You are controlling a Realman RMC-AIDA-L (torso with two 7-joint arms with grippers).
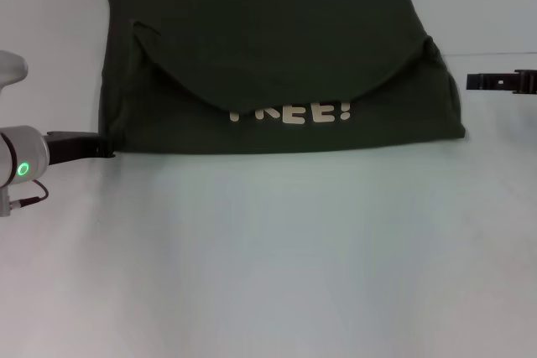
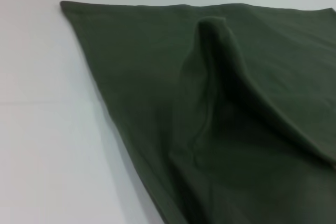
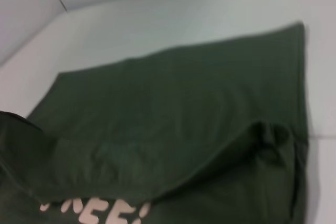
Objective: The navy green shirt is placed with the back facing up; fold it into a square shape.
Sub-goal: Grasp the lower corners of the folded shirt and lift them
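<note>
The navy green shirt (image 1: 277, 64) lies on the white table at the far middle, folded into a wide band. A curved flap hangs down over its front and partly covers the pale lettering (image 1: 294, 112). My left gripper (image 1: 102, 148) reaches in low from the left, with its tip at the shirt's near left corner. My right gripper (image 1: 474, 81) hovers just off the shirt's right edge, apart from the cloth. The left wrist view shows a raised ridge in the shirt (image 2: 220, 77). In the right wrist view the shirt (image 3: 173, 108) fills the lower part of the frame, with its lettering (image 3: 100, 211) cut off at the frame's edge.
The white table (image 1: 268, 257) stretches wide and bare in front of the shirt. A seam in the tabletop (image 1: 495, 54) runs behind the right gripper. The left arm's grey body with a green light (image 1: 23, 168) sits at the left edge.
</note>
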